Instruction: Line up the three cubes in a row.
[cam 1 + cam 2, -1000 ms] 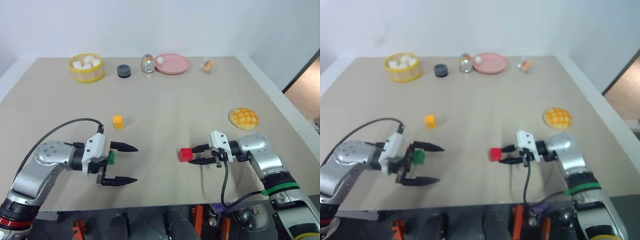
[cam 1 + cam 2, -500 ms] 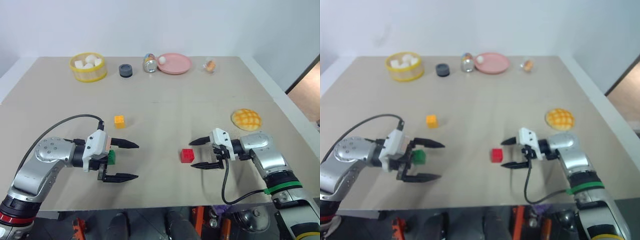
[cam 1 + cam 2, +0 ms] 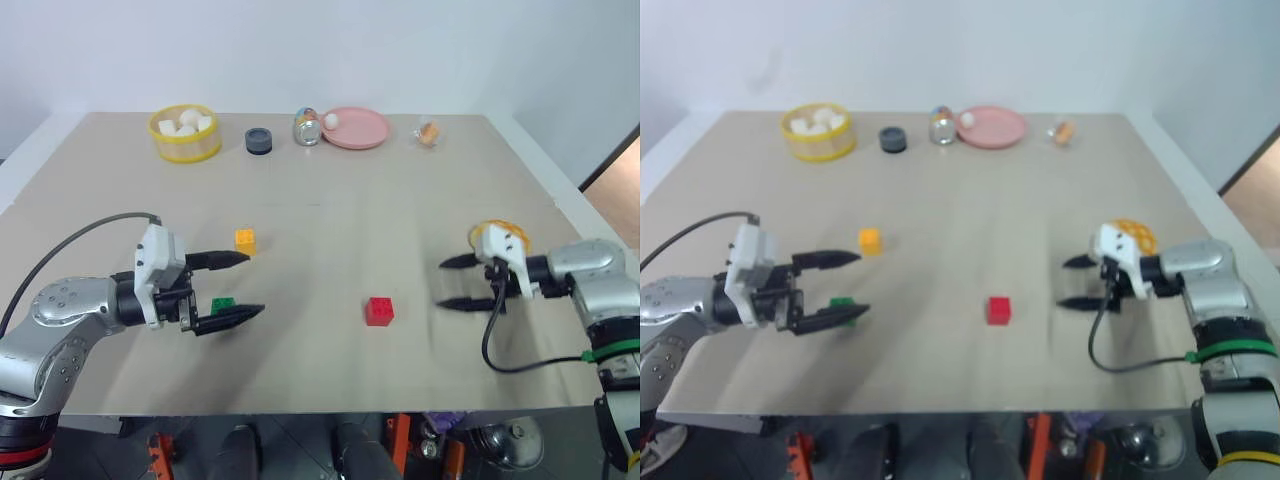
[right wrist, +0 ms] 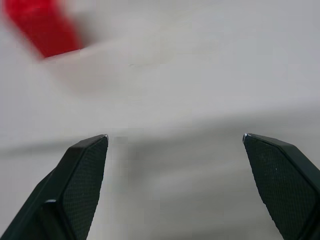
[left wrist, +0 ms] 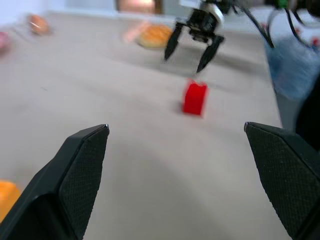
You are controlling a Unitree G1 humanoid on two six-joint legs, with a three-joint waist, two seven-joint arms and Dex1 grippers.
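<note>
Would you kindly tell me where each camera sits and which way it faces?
Left and right eye views: on the head, looking down over the table; both arms show.
Left wrist view: between the open left gripper, facing the red cube and right gripper.
Right wrist view: between the open right gripper, facing the table.
All share the red cube.

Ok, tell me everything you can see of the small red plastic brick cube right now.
The small red plastic brick cube is a glossy, solid-red block whose top looks studded. It sits upright on the beige tabletop, near the front edge and about midway across. Nothing touches it: the right gripper hangs open off to its right, clear of it, and the left gripper is open further off to its left.
</note>
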